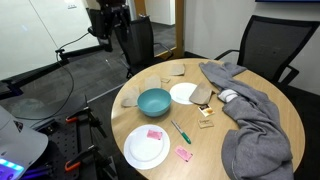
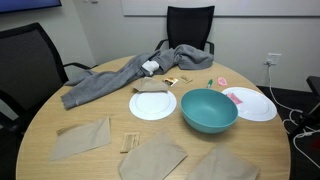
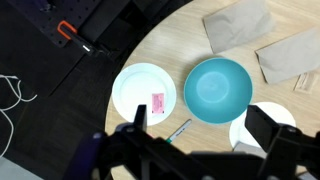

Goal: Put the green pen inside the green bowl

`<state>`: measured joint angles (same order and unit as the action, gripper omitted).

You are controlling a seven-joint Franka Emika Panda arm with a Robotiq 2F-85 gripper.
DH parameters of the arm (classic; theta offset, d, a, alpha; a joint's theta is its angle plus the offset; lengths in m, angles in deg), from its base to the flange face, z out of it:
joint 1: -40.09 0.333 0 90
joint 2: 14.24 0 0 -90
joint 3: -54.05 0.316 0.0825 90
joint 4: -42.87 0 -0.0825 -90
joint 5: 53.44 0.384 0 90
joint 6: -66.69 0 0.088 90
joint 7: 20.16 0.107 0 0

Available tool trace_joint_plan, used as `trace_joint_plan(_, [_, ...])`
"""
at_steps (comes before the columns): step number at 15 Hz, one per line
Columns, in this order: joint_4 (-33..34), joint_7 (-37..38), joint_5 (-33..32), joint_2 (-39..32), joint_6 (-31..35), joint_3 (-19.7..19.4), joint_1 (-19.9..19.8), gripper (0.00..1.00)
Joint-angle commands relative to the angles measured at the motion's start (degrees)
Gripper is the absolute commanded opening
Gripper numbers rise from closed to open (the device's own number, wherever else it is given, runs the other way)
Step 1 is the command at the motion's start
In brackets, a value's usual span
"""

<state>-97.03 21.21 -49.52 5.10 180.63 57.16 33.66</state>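
Green pen on table, seen between spread fingers, beside green bowl

Readable text: none in any view.
Pink piece, on white plate at 9 o'clock of green bowl: any print too small to read.

- Round teal-green bowl: smooth plastic-looking sides, slight sheen.
- Round pale wooden table: smooth, matt grain.
- Crumpled grey cloth garment: soft, matt fabric.
- Flat brown paper napkins: dull, slightly creased.
- Flat white plates: smooth, matt.
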Motion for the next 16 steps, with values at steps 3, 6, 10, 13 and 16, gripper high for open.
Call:
trace_joint_plan(3, [1.28,10.08,1.79,-7.01,8.92,-1.99,-1.78,1.00])
trace_joint_plan(6, [1.64,15.18,1.37,-11.03,13.51,-3.18,-2.11,1.00])
trace_joint_plan(10, [2.14,22.58,0.67,-15.93,19.24,-4.70,-2.02,1.00])
trace_joint_plan(13, [3.01,26.69,0.33,-19.80,22.00,-5.85,-1.60,1.00])
trace_joint_plan(16, [4.17,30.65,-0.05,-23.69,24.23,-7.20,-1.26,1.00])
